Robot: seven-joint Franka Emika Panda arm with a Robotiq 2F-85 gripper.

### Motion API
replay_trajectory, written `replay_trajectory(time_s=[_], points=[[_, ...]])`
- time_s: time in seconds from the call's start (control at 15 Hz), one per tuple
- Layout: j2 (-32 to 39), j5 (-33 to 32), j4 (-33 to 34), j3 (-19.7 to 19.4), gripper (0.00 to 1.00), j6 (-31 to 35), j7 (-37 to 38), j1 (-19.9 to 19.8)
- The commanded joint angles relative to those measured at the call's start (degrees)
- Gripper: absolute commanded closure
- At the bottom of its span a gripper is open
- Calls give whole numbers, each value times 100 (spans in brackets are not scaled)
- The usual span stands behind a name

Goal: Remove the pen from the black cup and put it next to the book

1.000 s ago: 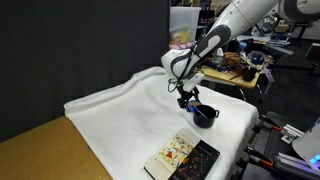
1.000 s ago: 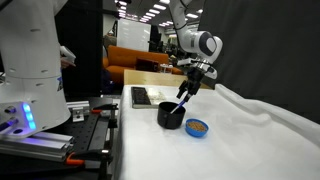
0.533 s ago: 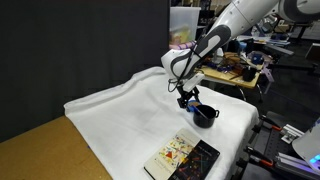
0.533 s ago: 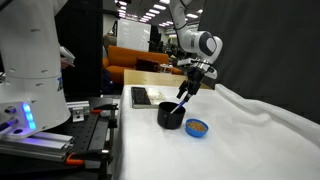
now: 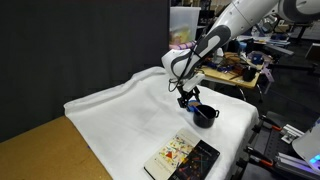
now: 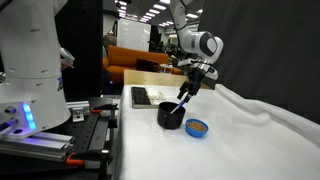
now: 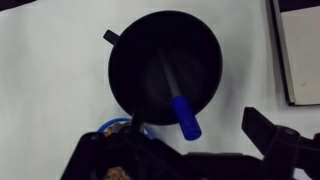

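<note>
In the wrist view the right edge cuts off the book (image 7: 300, 50). My fingers (image 7: 285, 150) are blurry and run off the bottom edge. The pen (image 7: 185, 117) shows its blue end. The rest is dim in the dark black cup (image 7: 165, 60). One finger hides most of a small blue dish (image 7: 118, 124).

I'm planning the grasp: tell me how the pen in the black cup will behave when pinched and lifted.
The pen looks thin, stiff and light, so it should lift without bending. It leans loose against the cup rim, so a nudge may swing it aside. Its barrel looks round and may roll once laid down.
</note>
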Motion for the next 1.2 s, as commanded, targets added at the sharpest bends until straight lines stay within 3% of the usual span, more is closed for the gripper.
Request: replay_trajectory(time_s=[0.0,1.13], points=[[66,41,85,-24,0,-51,94,21],[125,17,104,-32,0,-12,155,28]])
